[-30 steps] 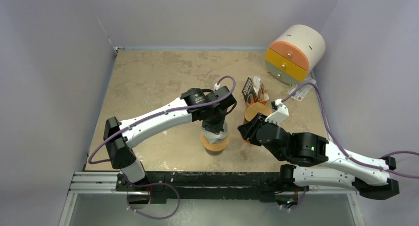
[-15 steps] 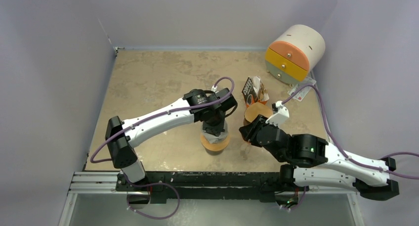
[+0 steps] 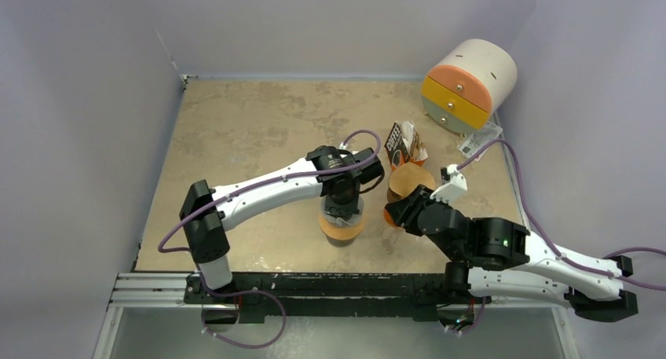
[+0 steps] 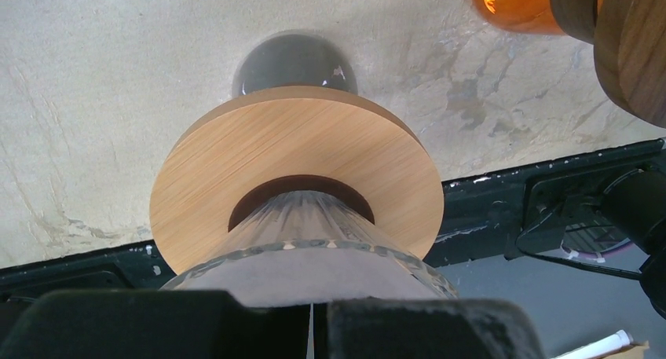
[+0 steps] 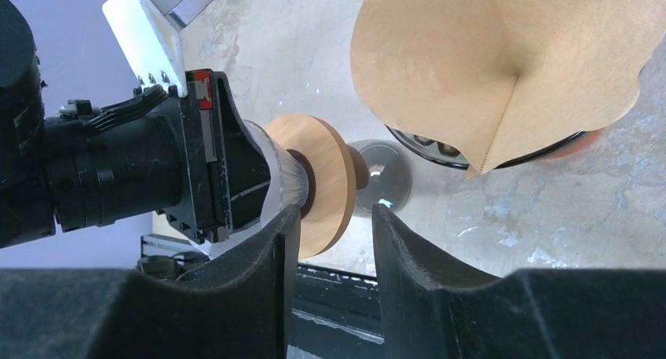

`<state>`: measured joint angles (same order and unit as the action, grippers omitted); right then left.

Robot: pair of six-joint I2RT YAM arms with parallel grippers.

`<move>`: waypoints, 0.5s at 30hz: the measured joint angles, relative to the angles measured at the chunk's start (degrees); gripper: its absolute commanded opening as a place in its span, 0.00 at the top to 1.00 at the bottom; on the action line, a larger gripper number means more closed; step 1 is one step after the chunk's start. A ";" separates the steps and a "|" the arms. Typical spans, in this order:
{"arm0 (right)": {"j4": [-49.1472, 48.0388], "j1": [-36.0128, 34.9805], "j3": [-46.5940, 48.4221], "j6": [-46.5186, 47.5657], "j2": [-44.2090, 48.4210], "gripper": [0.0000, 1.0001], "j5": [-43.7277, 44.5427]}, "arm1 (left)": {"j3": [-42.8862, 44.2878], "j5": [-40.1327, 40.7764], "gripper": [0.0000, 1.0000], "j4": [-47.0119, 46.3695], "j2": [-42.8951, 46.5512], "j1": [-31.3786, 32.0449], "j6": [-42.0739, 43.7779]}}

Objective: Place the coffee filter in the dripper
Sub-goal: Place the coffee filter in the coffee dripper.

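Note:
A clear glass dripper (image 4: pixel 302 221) with a round wooden collar (image 3: pixel 342 230) stands on a dark base near the table's front edge. A pale paper coffee filter (image 4: pixel 306 279) sits inside its cone. My left gripper (image 3: pixel 343 204) points down over it, its jaws (image 4: pixel 314 320) shut inside the filter. In the right wrist view the dripper (image 5: pixel 322 178) and filter (image 5: pixel 271 195) show beside the left gripper. My right gripper (image 3: pixel 394 211) is open and empty (image 5: pixel 334 217), just right of the dripper.
A brown paper filter (image 3: pixel 408 178) lies over an orange vessel (image 5: pixel 585 139) right of the dripper. A coffee bag (image 3: pixel 404 143) stands behind it. A round drawer unit (image 3: pixel 469 84) sits at the back right. The table's black front rail (image 3: pixel 314 284) is close.
My left arm's elbow and wrist have shifted right while its gripper stays over the dripper. My right gripper has edged slightly down.

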<state>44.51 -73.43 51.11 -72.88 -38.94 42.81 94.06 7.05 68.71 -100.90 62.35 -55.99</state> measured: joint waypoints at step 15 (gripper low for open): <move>-0.02 0.00 -0.98 -0.09 0.33 0.57 0.04 | 0.00 1.51 0.83 0.37 0.00 0.81 -0.35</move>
<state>44.49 -73.43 50.13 -72.97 -38.61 42.85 94.06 8.56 69.08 -100.90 63.16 -56.34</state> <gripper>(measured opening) 0.421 0.128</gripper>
